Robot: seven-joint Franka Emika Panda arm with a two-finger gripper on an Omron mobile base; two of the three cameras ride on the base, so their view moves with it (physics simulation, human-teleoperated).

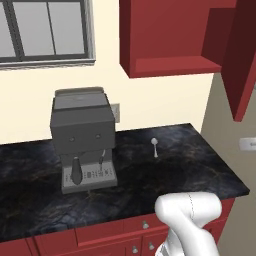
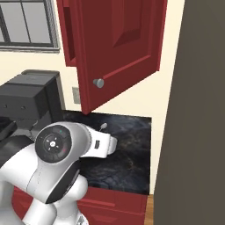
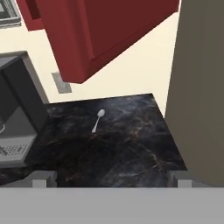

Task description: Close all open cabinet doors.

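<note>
At the far left, a grey-framed window (image 1: pixel 45 30) sits in the cream wall above a black marble counter (image 1: pixel 150 175). On the counter below it stands a grey espresso machine (image 1: pixel 82 137), with a small wall outlet (image 1: pixel 116 112) just behind its right shoulder. Further right a silver spoon (image 1: pixel 155 147) lies alone on the bare stone, well apart from the machine. Above it hangs a dark-red wall cabinet (image 1: pixel 170 35) whose bare inside floor and side show in the left base view; what it holds higher up cannot be told. Its cabinet door (image 2: pixel 118 48) stands swung open out over the counter's right end, recessed centre panel facing outward and a round silver knob (image 2: pixel 98 83) near its lower edge. To the right rises a tall grey-brown panel (image 2: pixel 197 110). The gripper (image 3: pixel 111 177) hangs above the counter's front edge, its two fingertips (image 3: pixel 40 178) spread fully apart and touching nothing. Red drawers (image 1: pixel 125 232) with small silver knobs run below the counter.
</note>
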